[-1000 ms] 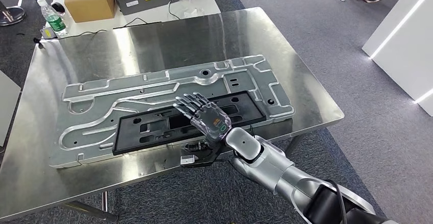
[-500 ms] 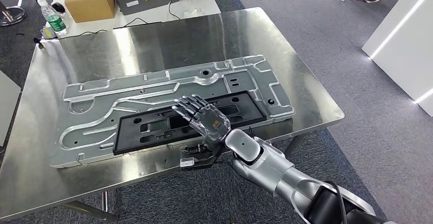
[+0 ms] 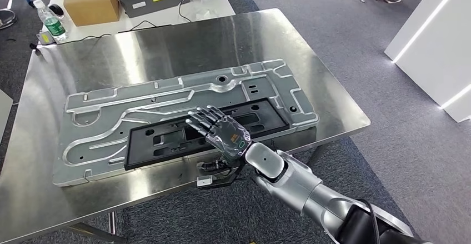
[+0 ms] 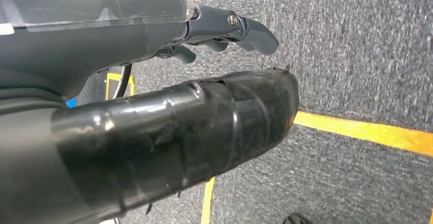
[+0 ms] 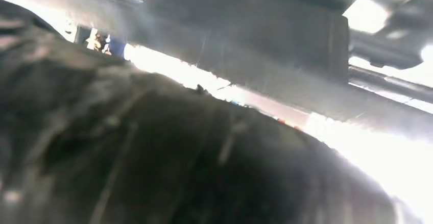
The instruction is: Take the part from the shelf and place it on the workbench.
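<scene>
The right hand (image 3: 222,133), fingers spread and holding nothing, hovers over the near edge of the black part (image 3: 166,138), which lies flat on the large plate (image 3: 111,102) on the table (image 3: 183,38). The part looks stiff, thin and light, best taken by a long edge. The left hand (image 4: 224,30) hangs over carpet, its fingers' state unclear; the right wrist view is a blur.

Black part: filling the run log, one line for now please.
black part: on metal plate, workbench | right robot hand: open above part | left robot hand: over floor

Right wrist view blurred; black part (image 3: 205,130) partly behind right hand (image 3: 222,133).
</scene>
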Action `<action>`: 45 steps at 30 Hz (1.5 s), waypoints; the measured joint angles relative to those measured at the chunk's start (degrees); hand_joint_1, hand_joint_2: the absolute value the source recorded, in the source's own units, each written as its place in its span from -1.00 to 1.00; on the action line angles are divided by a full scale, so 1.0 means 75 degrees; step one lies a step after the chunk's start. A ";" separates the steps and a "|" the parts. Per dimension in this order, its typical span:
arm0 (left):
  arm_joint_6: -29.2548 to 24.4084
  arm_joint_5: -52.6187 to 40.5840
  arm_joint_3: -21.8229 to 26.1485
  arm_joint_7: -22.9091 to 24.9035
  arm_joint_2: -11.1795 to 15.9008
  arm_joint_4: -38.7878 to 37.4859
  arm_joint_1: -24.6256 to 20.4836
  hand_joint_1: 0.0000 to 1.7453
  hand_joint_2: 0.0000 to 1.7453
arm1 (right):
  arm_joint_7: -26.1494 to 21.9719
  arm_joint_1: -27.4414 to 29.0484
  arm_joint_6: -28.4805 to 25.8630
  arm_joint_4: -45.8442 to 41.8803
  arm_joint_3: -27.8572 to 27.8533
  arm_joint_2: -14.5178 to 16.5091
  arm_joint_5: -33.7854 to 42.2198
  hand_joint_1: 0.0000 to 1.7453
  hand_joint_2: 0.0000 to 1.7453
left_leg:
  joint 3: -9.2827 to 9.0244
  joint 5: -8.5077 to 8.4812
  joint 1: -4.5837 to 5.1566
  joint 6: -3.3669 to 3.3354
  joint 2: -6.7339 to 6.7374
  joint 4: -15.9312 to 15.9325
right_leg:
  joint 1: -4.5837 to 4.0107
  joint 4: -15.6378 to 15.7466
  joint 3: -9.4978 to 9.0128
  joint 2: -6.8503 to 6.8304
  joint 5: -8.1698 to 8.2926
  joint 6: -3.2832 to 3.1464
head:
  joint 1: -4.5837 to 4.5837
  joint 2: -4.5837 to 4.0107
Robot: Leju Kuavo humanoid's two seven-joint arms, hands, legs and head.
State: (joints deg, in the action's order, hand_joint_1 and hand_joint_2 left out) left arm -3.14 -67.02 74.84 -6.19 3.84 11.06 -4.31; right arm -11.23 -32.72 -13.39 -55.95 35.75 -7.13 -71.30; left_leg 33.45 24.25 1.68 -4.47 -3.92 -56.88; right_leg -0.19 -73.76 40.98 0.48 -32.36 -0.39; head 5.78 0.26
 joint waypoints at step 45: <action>-0.0075 -0.0049 0.0006 -0.0192 -0.0590 -0.0026 -0.0097 -1.00 -1.00 | 0.0364 -0.0724 0.1206 -0.1934 0.1929 -0.0101 0.0068 -1.00 -1.00 | 0.0817 0.1305 -0.0351 0.0822 0.0454 -0.2083 | -0.0028 0.2242 -0.0774 -0.0191 0.1249 -0.0358 | 0.0007 0.0000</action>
State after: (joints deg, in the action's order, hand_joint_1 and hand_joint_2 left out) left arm -3.70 -67.38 74.88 -7.63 -0.58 10.87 -5.04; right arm -8.50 -38.15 -4.35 -70.46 50.22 -7.88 -70.79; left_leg 39.57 34.04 -0.95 1.70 -0.52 -72.50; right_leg -0.39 -56.94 35.17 -0.95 -22.99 -3.07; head 5.82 0.26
